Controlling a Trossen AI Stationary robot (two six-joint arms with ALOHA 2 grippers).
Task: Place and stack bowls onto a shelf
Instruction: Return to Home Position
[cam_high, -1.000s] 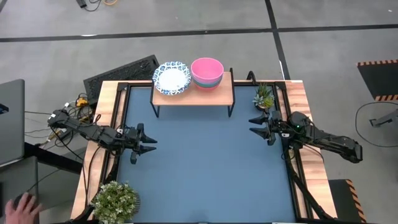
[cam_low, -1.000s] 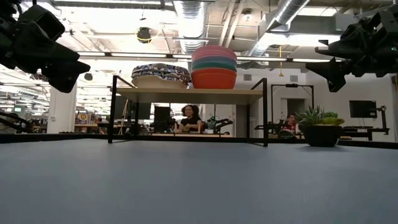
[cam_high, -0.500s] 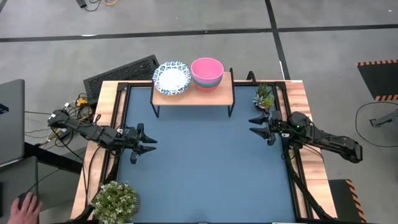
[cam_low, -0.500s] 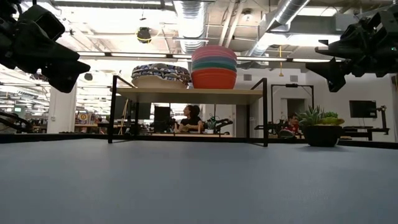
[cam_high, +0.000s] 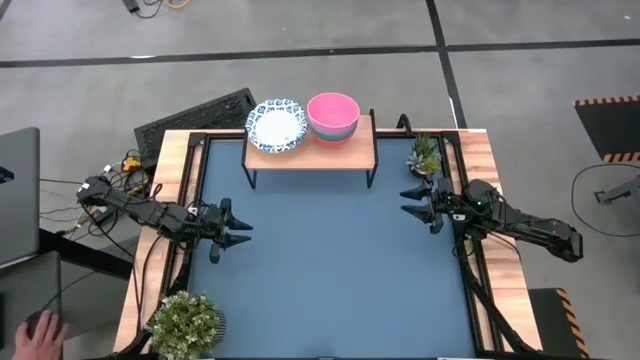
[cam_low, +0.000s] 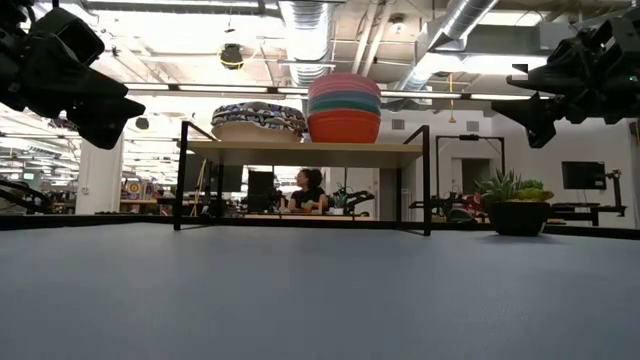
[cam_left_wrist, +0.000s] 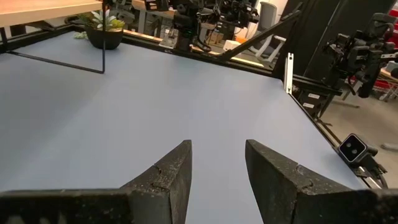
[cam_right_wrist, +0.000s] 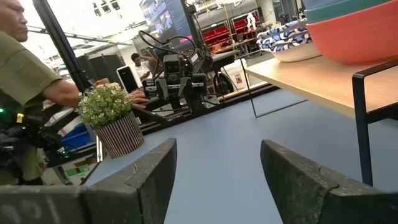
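Note:
On the shelf (cam_high: 310, 153) at the table's far edge rest two stacks of bowls. The white, blue-patterned bowls (cam_high: 275, 125) sit on the plank's left part. The plain bowls (cam_high: 333, 117), pink on top, stand right of its middle, also visible in the low view as plain bowls (cam_low: 343, 108) beside the patterned bowls (cam_low: 258, 121). My left gripper (cam_high: 238, 235) hovers open over the table's left side. My right gripper (cam_high: 410, 201) hovers open at the right side. Both hold nothing, as the left gripper (cam_left_wrist: 217, 155) and right gripper (cam_right_wrist: 217, 162) wrist views show.
A small potted succulent (cam_high: 424, 156) stands at the far right corner, and a bushy plant in a striped pot (cam_high: 186, 322) at the near left corner. The blue mat (cam_high: 330, 270) lies between the arms. A person's hand (cam_high: 40, 335) shows off the table's near left.

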